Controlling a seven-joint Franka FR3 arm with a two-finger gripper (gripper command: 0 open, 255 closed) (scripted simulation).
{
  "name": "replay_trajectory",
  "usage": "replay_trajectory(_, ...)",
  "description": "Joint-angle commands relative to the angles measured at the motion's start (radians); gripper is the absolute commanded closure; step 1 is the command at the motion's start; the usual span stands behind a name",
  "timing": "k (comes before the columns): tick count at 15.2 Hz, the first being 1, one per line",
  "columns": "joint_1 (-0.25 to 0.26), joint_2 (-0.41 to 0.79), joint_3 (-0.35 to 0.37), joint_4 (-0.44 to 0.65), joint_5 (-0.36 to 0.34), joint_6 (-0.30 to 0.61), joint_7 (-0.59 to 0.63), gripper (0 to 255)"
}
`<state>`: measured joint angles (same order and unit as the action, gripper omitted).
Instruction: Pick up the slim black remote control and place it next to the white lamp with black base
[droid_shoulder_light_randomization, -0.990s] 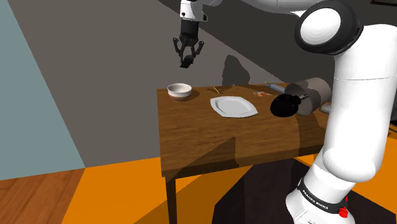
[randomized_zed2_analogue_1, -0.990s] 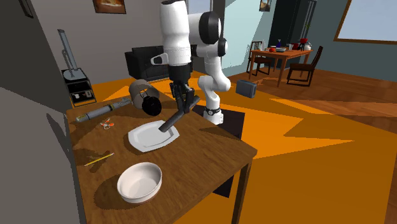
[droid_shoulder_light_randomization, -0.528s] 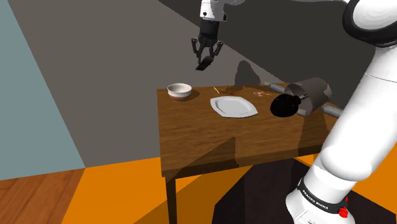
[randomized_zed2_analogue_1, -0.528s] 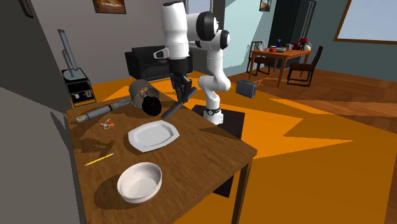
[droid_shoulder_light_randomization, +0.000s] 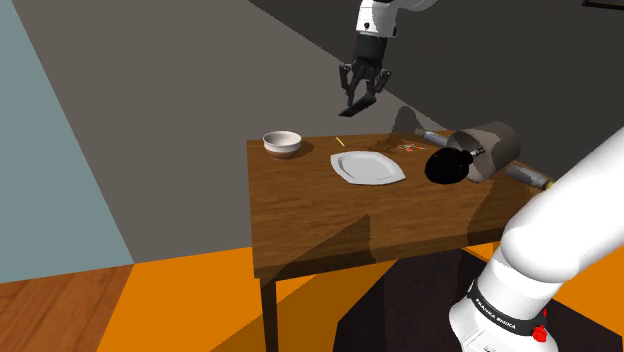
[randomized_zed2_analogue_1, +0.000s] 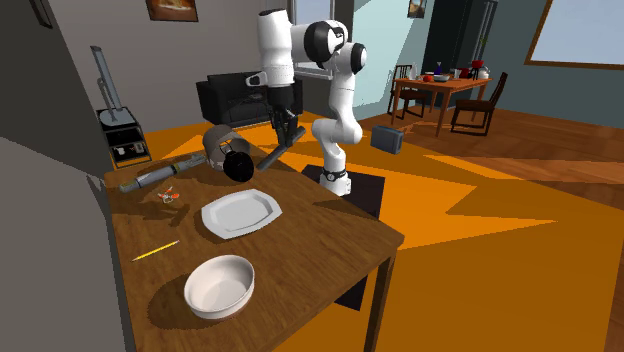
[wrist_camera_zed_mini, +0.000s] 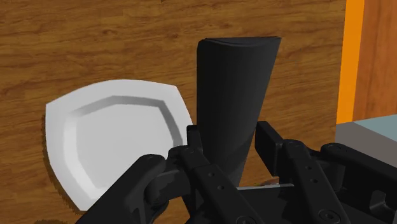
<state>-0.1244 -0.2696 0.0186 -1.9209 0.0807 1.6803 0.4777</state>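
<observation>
We see the gripper (wrist_camera_zed_mini: 229, 137) pinching the slim black remote (wrist_camera_zed_mini: 232, 89) by one end, clasped from both sides; the remote hangs in the air above the wooden table (wrist_camera_zed_mini: 95, 44), just beside the white plate (wrist_camera_zed_mini: 70, 137), while the lamp (droid_shoulder_light_randomization: 495, 142), grey shade and black base, apparently lies tipped over nearby

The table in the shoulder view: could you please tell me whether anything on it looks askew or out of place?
The lamp looks toppled: it lies on its side on the table instead of standing on its black base. The plate and bowl sit flat.
</observation>
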Motion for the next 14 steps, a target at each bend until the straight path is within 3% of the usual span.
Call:
replay_trajectory(1, -0.012, -0.058, -0.021, -0.051, -0.004, -0.009, -0.032, 255)
replay_trajectory(14, -0.100, -0.433, -0.173, -0.333, -0.099, -0.112, -0.230, 255)
